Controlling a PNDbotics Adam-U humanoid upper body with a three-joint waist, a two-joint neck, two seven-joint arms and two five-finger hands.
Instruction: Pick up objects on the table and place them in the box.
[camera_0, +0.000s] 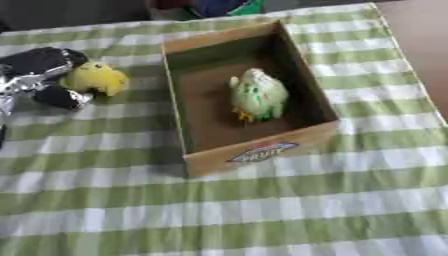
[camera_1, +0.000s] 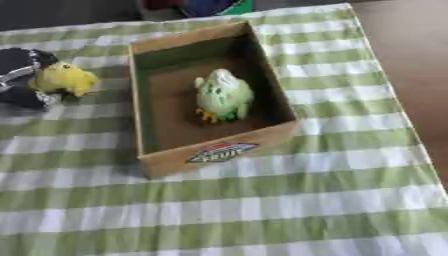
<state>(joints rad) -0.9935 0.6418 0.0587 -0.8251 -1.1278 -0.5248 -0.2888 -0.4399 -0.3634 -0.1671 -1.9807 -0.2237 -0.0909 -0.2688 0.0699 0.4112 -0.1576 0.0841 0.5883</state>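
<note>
Toy bird (camera_0: 94, 77), yellow, sits at the far left of the desk (camera_0: 262, 210) with the left hand's (camera_0: 39, 75) black fingers (camera_0: 61, 96) curled around it. To its right, just apart, stands the cardboard box (camera_0: 262, 152), holding a pale green toy bird (camera_0: 257, 94) on its right side, all on green-checked cloth.

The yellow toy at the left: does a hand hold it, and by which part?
Yes, the left hand holds the yellow toy, its fingers curled round the toy's left side; the right side is free.
</note>
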